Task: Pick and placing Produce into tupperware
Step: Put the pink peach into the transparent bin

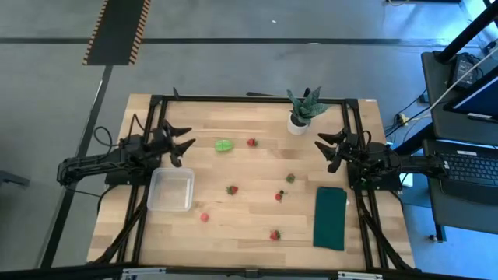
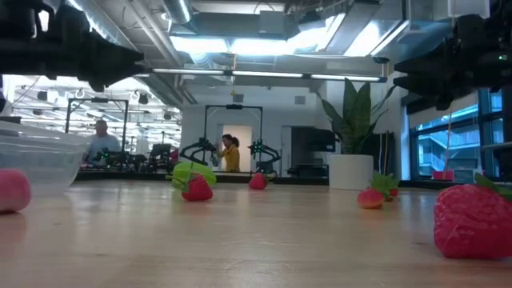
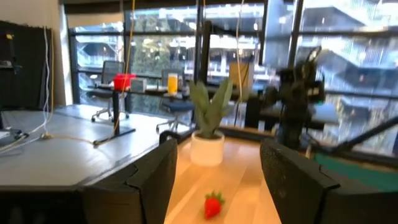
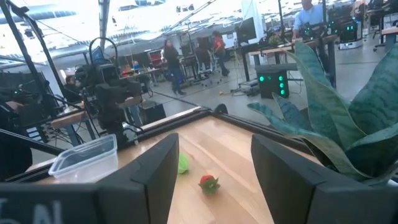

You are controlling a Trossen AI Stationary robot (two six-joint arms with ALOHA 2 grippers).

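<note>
the tupperware [image 1: 170,190] is taken as landmark; it sits empty on the wooden table [image 1: 249,233], its sides roughly square to the table edges

the left gripper [image 1: 184,144] is held in the air just beyond the tupperware's far edge, fingers [image 3: 149,180] parted, nothing between them. the right gripper [image 1: 327,149] is seen well to the tupperware's right, near the potted plant [image 1: 303,109], fingers [image 4: 283,168] likewise apart and empty

the light green leafy piece [image 1: 224,145] is found beyond the tupperware's far right corner, just ahead of the left gripper, its long axis roughly along the table's width. one strawberry [image 1: 251,142] lies further right of it. another strawberry [image 1: 232,189] lies just right of the tupperware, one [image 1: 205,217] near its front right corner, and two more [image 1: 278,196] [image 1: 275,234] further right. the olive-brown round piece [image 1: 290,178] lies well right of the container; its pointing cannot be told

a dark green cloth [image 1: 331,217] is laid far right, long axis front to back. beyond the table, a person [image 2: 230,154] is seen in a bright workshop
</note>
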